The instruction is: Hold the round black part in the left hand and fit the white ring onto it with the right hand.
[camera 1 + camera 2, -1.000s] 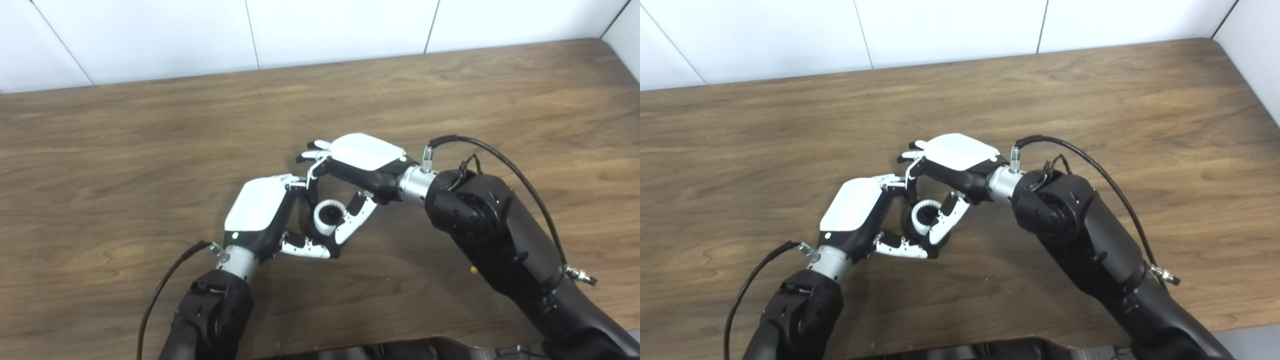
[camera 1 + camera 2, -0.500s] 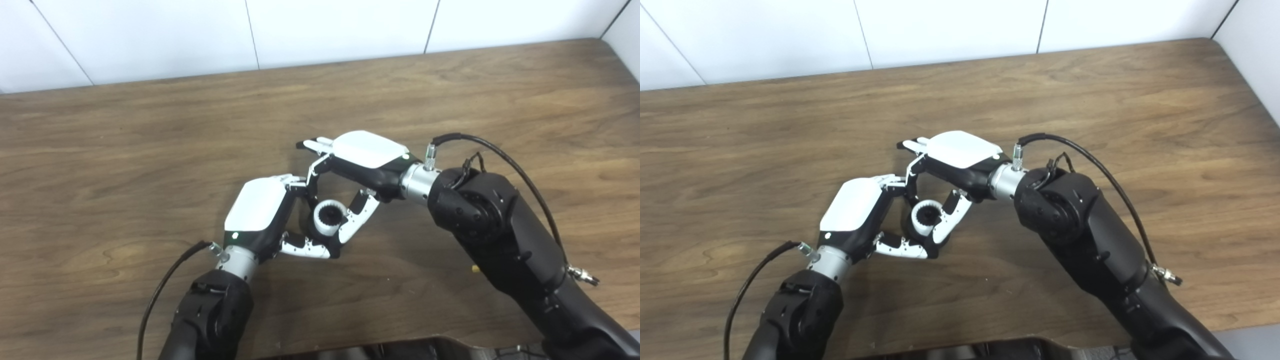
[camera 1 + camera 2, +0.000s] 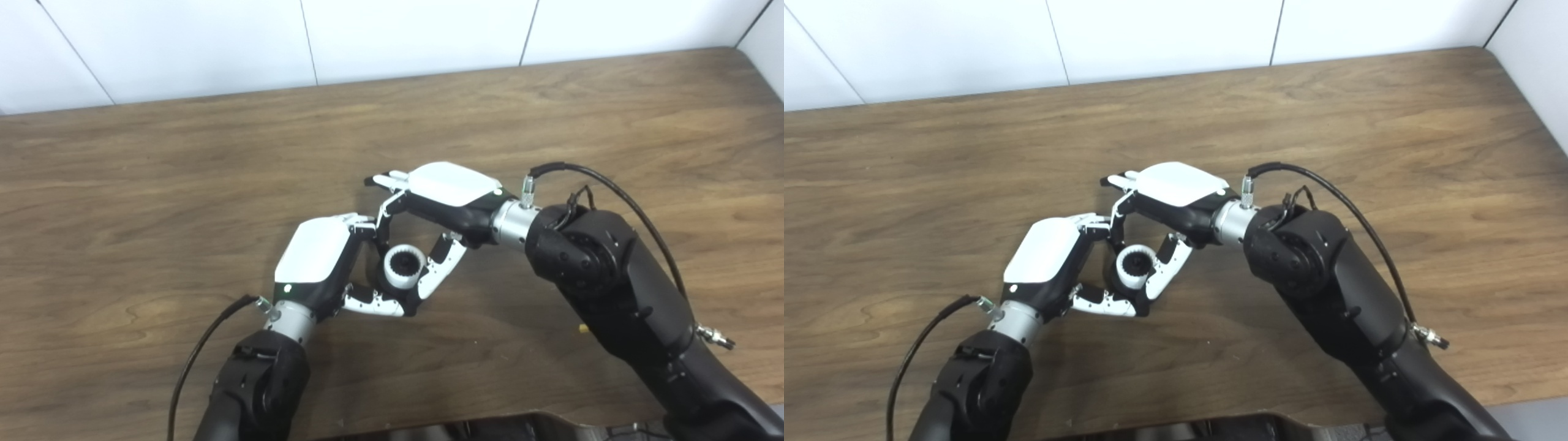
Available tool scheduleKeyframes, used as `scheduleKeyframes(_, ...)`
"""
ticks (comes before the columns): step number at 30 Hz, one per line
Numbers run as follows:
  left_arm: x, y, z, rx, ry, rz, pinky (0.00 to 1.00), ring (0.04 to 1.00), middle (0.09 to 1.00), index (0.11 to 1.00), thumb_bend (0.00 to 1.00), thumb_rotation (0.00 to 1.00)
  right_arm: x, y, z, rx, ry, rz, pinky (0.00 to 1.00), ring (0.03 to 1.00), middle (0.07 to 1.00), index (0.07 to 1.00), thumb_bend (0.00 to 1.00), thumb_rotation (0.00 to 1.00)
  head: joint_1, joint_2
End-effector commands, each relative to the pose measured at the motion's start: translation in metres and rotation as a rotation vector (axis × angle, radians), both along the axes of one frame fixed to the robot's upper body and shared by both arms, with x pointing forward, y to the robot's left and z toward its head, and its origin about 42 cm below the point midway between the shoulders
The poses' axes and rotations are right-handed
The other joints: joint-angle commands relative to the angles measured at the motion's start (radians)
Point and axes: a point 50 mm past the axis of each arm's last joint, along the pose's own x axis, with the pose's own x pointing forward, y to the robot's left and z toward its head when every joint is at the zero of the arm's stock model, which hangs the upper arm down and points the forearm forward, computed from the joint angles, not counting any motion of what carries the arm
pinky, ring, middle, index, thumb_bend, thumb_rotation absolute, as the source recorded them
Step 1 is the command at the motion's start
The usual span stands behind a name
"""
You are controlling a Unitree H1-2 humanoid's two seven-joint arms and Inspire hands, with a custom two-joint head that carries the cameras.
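The white ring [image 3: 404, 274] sits around the round black part [image 3: 404, 264], whose dark toothed core shows through the ring's middle. My left hand [image 3: 318, 260] is shut on this part from the left, with its thumb curled under it. My right hand [image 3: 447, 190] reaches in from the right. Its thumb [image 3: 442, 269] presses the ring's right side and one finger comes down at the ring's far left, so it pinches the ring. Its other fingers [image 3: 384, 180] stick out straight, away from the part. The same pair of hands shows in the right eye view around the ring [image 3: 1134, 272].
The wooden table [image 3: 153, 184] stretches wide on all sides, with a white wall behind its far edge. A black cable [image 3: 202, 349] runs from my left wrist and another cable [image 3: 618, 199] loops over my right forearm. A tiny yellow speck [image 3: 580, 329] lies by my right arm.
My right hand has shifted slightly, its free fingers straightening out and its thumb shifting a little to the right. The left hand and the part have stayed in place.
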Motion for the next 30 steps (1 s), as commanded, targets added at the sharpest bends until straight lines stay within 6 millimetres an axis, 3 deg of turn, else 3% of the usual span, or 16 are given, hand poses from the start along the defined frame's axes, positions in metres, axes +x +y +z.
scheduleKeyframes(1,0.001,0.001,0.003,-0.009,-0.015,-0.007,0.84,0.854,0.795,0.49,0.51,0.05,0.002,-0.001,0.024,0.028,-0.08,0.005,0.99,1.0,0.989,0.75,0.98,0.36,0.0,0.001)
scheduleKeyframes(13,0.002,0.003,0.002,-0.004,-0.01,-0.004,0.84,0.854,0.795,0.49,0.51,0.05,0.002,-0.017,0.051,0.07,-0.143,-0.064,0.98,1.0,0.994,0.738,1.0,0.36,-0.002,-0.005)
scheduleKeyframes(30,0.003,0.006,0.002,-0.003,-0.016,-0.007,0.85,0.851,0.791,0.49,0.52,0.05,0.005,-0.043,0.069,0.077,-0.152,-0.136,1.0,1.0,0.994,0.775,1.0,0.34,-0.002,-0.004)
